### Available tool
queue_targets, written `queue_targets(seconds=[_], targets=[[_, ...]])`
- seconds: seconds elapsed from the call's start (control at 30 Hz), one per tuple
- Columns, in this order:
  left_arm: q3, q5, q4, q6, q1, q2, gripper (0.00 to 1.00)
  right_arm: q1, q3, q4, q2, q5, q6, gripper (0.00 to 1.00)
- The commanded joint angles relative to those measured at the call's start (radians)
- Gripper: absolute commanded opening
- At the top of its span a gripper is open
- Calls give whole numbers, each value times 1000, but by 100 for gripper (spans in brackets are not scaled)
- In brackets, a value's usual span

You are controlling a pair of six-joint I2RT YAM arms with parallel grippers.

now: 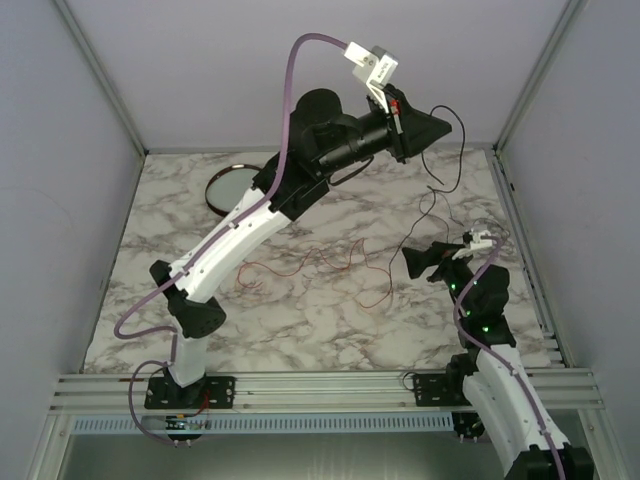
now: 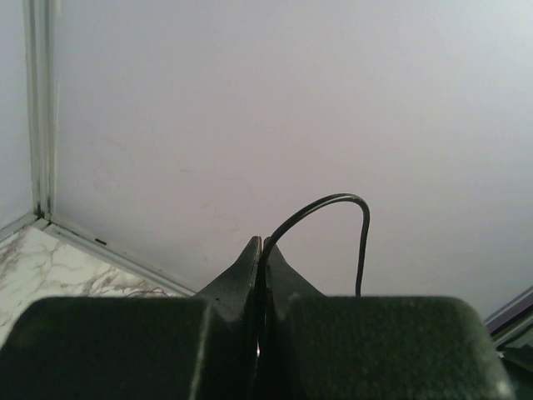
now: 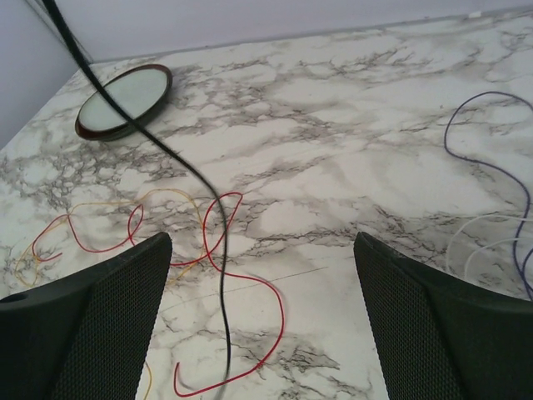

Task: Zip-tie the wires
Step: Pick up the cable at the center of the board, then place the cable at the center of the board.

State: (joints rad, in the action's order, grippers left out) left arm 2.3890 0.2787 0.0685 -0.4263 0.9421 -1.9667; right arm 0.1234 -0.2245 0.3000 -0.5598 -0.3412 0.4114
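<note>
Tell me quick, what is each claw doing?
Left gripper: shut on a black wire.
Right gripper: open, holding nothing.

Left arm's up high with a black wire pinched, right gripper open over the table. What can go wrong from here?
1. The left gripper pinches the black wire only between its tips, so a tug may pull it free.
2. The black wire hangs across the red wires in front of the open right gripper, which may close on the wrong strand or drag the others along.
</note>
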Motion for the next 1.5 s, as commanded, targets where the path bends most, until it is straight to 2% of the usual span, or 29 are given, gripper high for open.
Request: queue_targets(seconds=[0.0,0.17,0.33,0.57,0.63,0.67,0.77,0.97,1.1,1.27,1.47], targets=[[37,-3,-56,-9,9,54,0,35,6,140,-37,-14,17,90],[39,-9,-56,-6,9,58,0,62,18,189,-99,-45,45,91],[44,-26,-58,2,9,72,0,75,23,190,-137,-15,41,73],[88,-95,-12,57,7,105,0,75,-15,57,-123,4,12,14],[85,-134,30,85,1,126,0,75,-31,-2,-99,24,4,2],[74,-153,50,93,-7,141,0,75,-43,-35,-81,42,0,0],[-47,-175,76,92,-59,224,0,75,-104,-136,-53,107,-21,0],[-585,-305,53,70,-240,519,0,75,-309,-351,-150,179,-95,0],[-861,-366,108,55,-348,689,0,83,-422,-456,-274,168,-128,0],[-1137,-321,176,24,-484,811,0,125,-540,-598,-417,213,-152,0],[-1404,-314,194,-7,-644,894,0,239,-691,-767,-578,331,-165,0]])
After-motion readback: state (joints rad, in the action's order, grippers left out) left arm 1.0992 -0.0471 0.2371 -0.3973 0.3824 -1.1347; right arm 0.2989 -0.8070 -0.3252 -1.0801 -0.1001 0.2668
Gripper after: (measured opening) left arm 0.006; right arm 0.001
